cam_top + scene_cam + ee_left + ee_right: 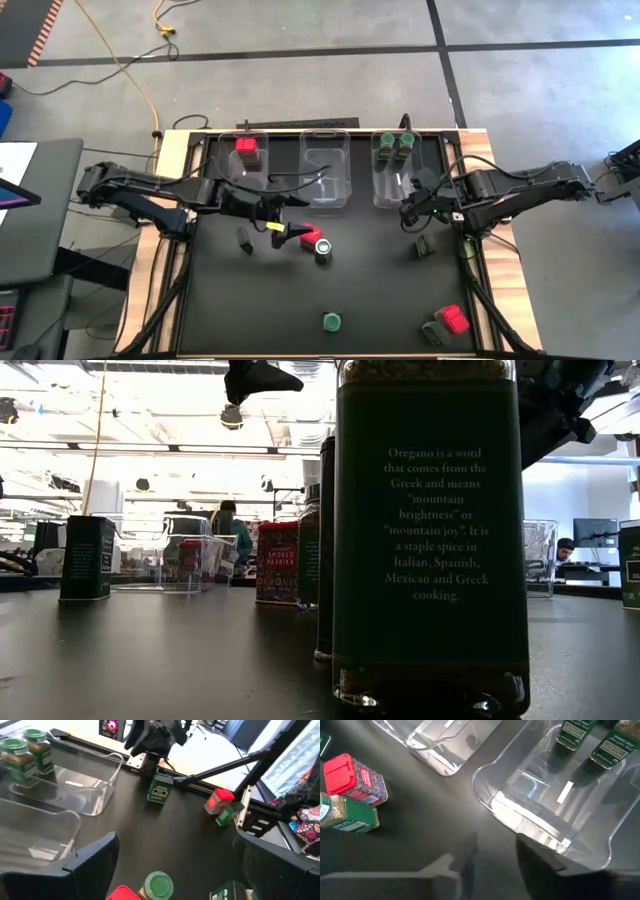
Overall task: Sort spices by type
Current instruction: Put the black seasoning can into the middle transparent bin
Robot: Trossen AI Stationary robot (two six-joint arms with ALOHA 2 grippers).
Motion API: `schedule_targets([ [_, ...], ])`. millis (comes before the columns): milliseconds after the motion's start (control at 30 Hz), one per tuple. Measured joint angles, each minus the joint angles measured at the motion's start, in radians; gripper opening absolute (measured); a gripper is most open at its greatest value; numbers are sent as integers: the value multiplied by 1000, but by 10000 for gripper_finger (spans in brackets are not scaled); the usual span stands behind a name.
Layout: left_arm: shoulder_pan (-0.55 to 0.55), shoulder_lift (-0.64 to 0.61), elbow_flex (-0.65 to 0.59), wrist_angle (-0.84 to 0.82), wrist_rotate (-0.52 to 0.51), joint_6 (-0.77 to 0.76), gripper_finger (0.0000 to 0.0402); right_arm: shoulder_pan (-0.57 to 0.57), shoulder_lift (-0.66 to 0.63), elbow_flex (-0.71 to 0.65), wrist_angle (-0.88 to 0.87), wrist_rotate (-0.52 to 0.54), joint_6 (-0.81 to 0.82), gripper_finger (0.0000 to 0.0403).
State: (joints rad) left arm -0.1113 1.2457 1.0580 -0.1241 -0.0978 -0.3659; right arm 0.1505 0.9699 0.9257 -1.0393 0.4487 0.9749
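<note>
The right gripper (413,212) hovers at the near end of the right-hand clear bin (388,192); nothing is between its fingers, and they stand partly open. In that bin two green-lidded jars (393,146) stand side by side at the far end. Just on the near side of the gripper, on the black table (380,290), a dark rectangular tin (423,245) stands alone. The left gripper (283,232) has its fingers spread wide and empty, poised over a red-topped container (309,234) and a green-lidded jar (323,249) that sit touching – both near the table's middle. Another dark tin (244,239) stands beside the left arm. The left bin (228,172) holds one red-topped container (247,151), while the middle bin (325,170) shows no spice inside. Farther out, a lone green-lidded jar (332,322) stands at the front edge (it fills the low view), and a red-topped container (455,319) lies against a green jar (432,333) at the front right corner.
</note>
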Motion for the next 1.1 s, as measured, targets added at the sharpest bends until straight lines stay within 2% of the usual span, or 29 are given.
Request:
schedule_targets([
  [167,-26,0,0,-7,0,18,376,0,0,0,1,1,31,265],
  [300,-43,0,0,-69,1,26,376,0,0,0,0,0,70,297],
  [433,-44,0,0,-231,3,-9,376,0,0,0,1,-11,149,305],
  [533,-46,0,0,-346,3,-66,376,0,0,0,6,-99,180,306],
  [600,-57,0,0,-373,6,-39,376,16,0,0,21,-127,187,306],
  [800,-118,-25,-64,-291,15,90,376,70,39,0,226,-128,227,306],
  [967,-145,-99,-174,-185,14,109,376,84,168,25,471,-128,132,306],
  [1100,-164,-199,-250,-158,14,88,376,76,303,143,416,-127,74,306],
])
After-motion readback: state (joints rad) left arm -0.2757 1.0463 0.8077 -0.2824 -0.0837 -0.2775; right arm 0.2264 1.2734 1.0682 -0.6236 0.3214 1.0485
